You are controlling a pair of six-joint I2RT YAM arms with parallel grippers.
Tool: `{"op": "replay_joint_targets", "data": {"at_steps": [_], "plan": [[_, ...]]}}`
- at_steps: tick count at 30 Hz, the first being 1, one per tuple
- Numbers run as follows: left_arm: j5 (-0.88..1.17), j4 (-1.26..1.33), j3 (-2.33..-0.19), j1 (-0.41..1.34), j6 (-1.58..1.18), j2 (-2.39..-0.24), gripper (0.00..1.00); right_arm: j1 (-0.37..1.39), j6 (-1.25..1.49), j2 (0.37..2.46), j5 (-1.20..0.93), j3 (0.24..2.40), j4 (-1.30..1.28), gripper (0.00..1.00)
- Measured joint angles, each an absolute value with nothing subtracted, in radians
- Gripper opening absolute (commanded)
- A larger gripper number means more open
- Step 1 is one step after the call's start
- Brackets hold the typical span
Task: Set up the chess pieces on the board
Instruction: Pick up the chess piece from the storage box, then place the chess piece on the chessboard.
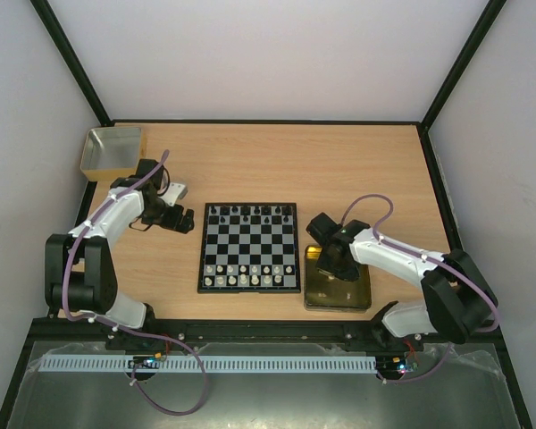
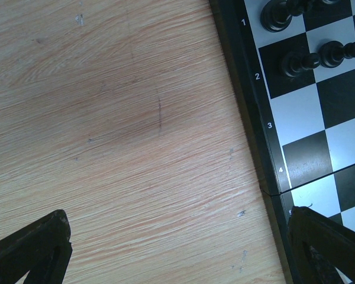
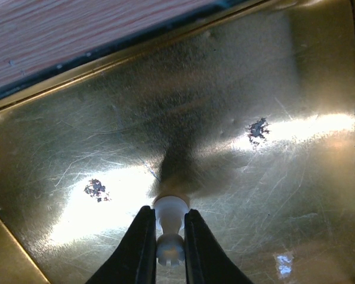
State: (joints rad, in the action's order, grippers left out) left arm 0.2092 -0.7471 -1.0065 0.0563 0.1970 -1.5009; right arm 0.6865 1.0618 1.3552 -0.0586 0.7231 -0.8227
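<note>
While the right fingers (image 3: 143,242) sit low over the shiny gold rectangular tray (image 3: 272,177), they are clamped on a small white chess piece (image 3: 169,207) (pinched from both sides, lower centre of the right wrist view). The tray lies on the wooden table (image 1: 339,170), just beside the right edge of the small black-and-white chequered chessboard (image 1: 248,248), mid-frame in the top view. Black pieces (image 1: 250,214) line the board's upper rows, white pieces (image 1: 250,275) its lower rows. Left fingers (image 2: 35,251) are spread wide apart, holding nothing, over bare table just beside the board's left edge. Yellowish square box (image 1: 114,150) sits upper left of the top view.
</note>
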Motion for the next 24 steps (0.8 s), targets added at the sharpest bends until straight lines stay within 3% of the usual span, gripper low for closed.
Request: {"op": "replay_joint_targets", "data": {"at_steps": [11, 17, 24], "plan": [[0.209, -0.746, -1.007, 0.057, 0.197, -1.501, 0.99, 0.698, 0.999, 1.353, -0.051, 0.831, -0.93, 0.03], [0.209, -0.746, -1.007, 0.057, 0.197, -1.502, 0.99, 0.842, 0.983, 1.362, -0.041, 1.027, -1.015, 0.04], [0.208, -0.746, -1.007, 0.057, 0.197, -1.502, 0.99, 0.969, 1.0, 1.415, -0.076, 1.071, -1.029, 0.04]]}}
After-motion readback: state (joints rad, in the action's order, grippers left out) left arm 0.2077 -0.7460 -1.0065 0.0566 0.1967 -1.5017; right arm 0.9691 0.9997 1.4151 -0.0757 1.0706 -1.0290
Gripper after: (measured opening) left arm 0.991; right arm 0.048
